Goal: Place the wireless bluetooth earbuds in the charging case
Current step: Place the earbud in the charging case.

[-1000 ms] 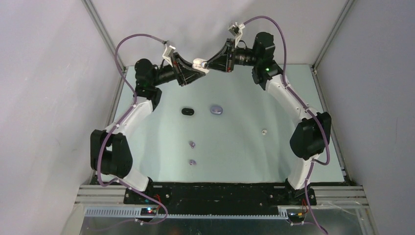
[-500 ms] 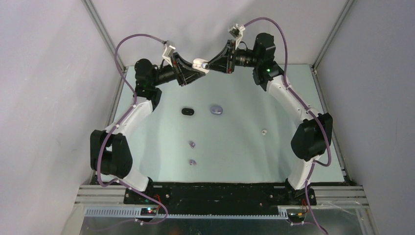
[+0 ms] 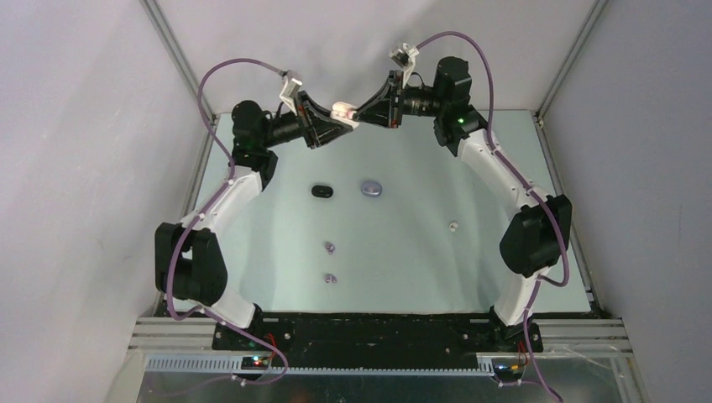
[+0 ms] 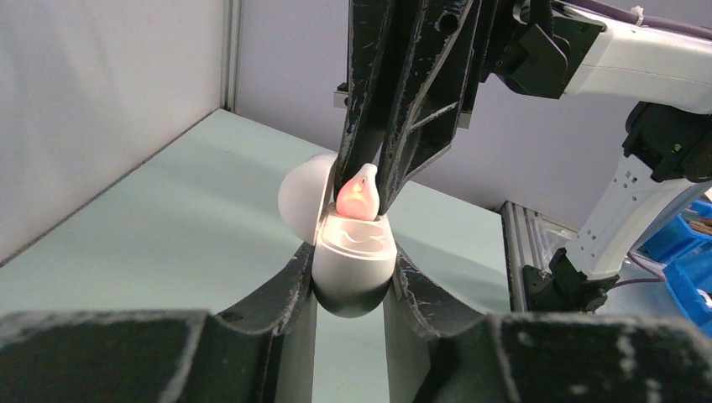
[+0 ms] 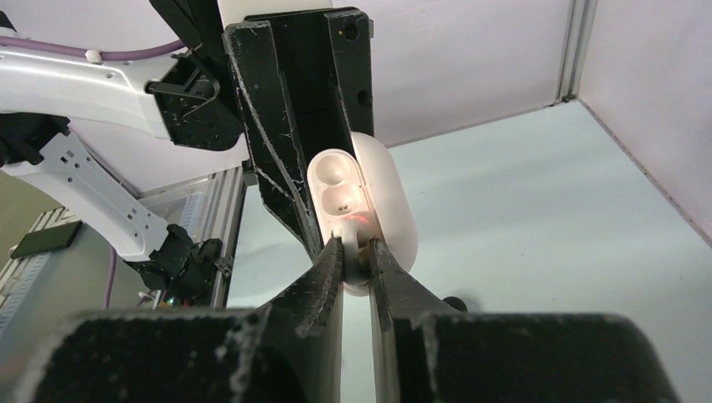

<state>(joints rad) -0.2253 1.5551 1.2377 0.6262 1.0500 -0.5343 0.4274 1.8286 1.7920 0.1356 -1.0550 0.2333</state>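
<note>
My two tools meet in the air, high over the far end of the worktop (image 3: 403, 252). My left tool (image 4: 353, 252) is squeezed tight around the white charging case (image 4: 353, 285). The lid of the case stands open. My right tool (image 4: 363, 180) is almost closed and pinches one white-pink earbud (image 4: 359, 191). The bud glows pink, and its bottom end sits right at one of the case's holes.

I think this can go wrong. If the earbud goes in crooked, it can jam on the rim. If I push too hard, the case can tip or slip in my left tool. If I let go too soon, the tiny bud can drop to the worktop.

Since a second ago, my right tool has turned a little and crept closer. The case has hardly moved. The loose earbuds (image 3: 330, 247) on the worktop lie where they were.
</note>
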